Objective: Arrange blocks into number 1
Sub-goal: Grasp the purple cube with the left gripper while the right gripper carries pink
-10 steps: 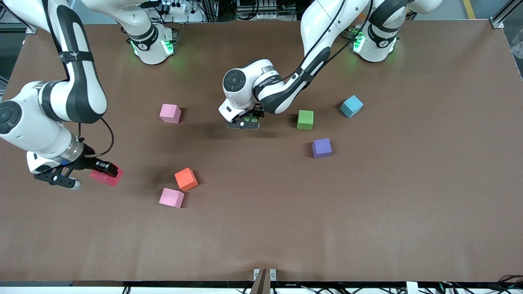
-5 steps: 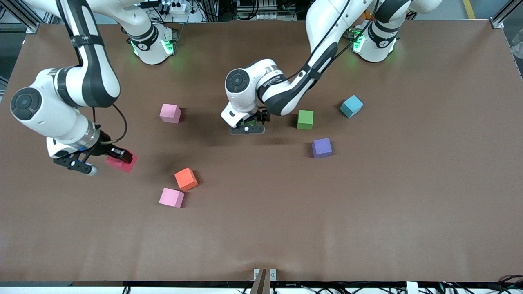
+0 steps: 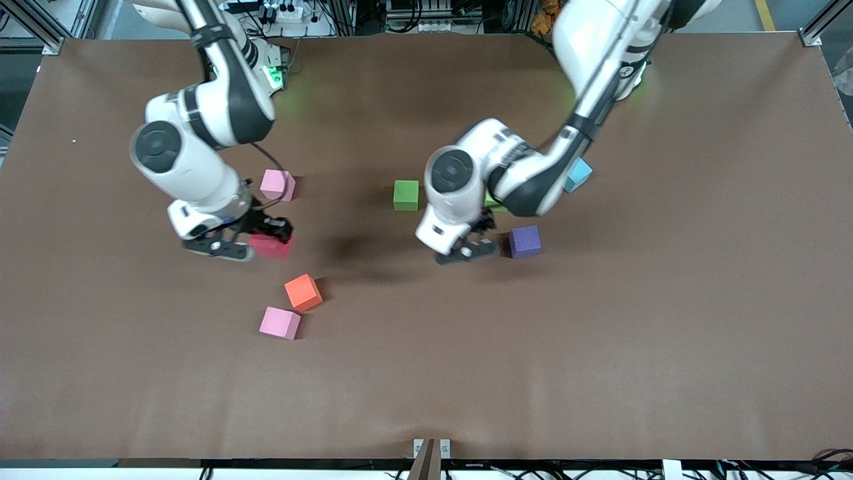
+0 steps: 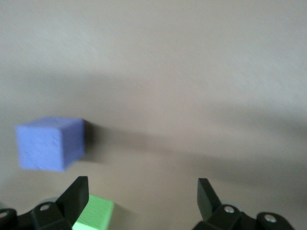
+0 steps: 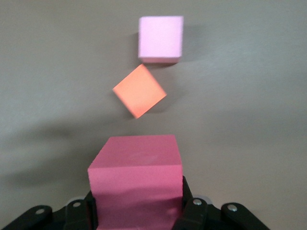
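My right gripper point(image 3: 258, 240) is shut on the red block point(image 3: 272, 247), carried over the table between a pink cube and the orange block point(image 3: 303, 292). In the right wrist view the red block point(image 5: 136, 184) fills the jaws of the right gripper point(image 5: 139, 213), with the orange block point(image 5: 139, 91) ahead. One green block point(image 3: 406, 195) sits alone mid-table. My left gripper point(image 3: 472, 249) is open and empty beside the purple block point(image 3: 525, 241). The second green block point(image 3: 494, 203) is mostly hidden by the left arm. The left wrist view shows the left gripper point(image 4: 142, 196), the purple block point(image 4: 50, 143) and a green block point(image 4: 93, 215).
Two pink cubes lie toward the right arm's end: one point(image 3: 278, 185) close to the right arm's wrist, the other point(image 3: 280, 323) touching the orange block's near corner. A light blue cube point(image 3: 580, 175) peeks from under the left arm. The table's front edge point(image 3: 426, 453) is far off.
The left gripper let go of a green block mid-table and moved over beside the purple block. The right arm carried the red block from the table's end toward the middle.
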Controlling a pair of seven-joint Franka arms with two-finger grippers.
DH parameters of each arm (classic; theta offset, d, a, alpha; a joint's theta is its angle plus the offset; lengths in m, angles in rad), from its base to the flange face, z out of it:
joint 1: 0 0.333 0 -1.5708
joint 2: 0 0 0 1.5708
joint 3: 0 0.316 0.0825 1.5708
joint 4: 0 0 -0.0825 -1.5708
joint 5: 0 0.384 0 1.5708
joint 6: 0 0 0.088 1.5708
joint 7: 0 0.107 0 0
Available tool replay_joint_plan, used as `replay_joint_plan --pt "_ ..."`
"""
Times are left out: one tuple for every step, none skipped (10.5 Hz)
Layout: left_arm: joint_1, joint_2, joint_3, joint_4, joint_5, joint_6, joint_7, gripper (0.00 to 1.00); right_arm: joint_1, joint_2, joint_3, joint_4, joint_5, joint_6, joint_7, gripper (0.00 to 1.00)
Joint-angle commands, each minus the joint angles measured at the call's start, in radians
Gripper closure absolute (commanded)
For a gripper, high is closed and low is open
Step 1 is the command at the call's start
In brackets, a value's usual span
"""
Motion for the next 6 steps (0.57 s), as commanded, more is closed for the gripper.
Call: replay_joint_plan --pt "0.101 -0.062 -0.019 -0.107 0.012 -0.003 0.113 0.00 0.071 0.128 -0.003 0.121 0.013 -0.004 0.029 0.45" --pt "0.128 -0.079 -0.019 -0.141 0.012 -0.002 0.170 0.00 0.106 0.188 -0.003 0.177 0.013 -0.001 0.086 0.45" --pt "0.157 -0.096 -0.024 -0.169 0.010 0.004 0.219 0.00 0.141 0.244 -0.003 0.235 0.014 0.002 0.150 0.45" --pt "0.196 -0.104 -0.048 -0.206 0.012 0.015 0.256 0.00 0.169 0.304 -0.003 0.293 0.014 0.002 0.193 0.45" --pt "0.243 -0.111 -0.085 -0.236 0.012 0.032 0.268 0.00 0.197 0.355 -0.005 0.339 0.022 0.003 0.204 0.45" --pt "0.298 -0.125 -0.123 -0.290 0.012 0.085 0.270 0.00 0.212 0.401 -0.005 0.382 0.031 0.005 0.206 0.45"
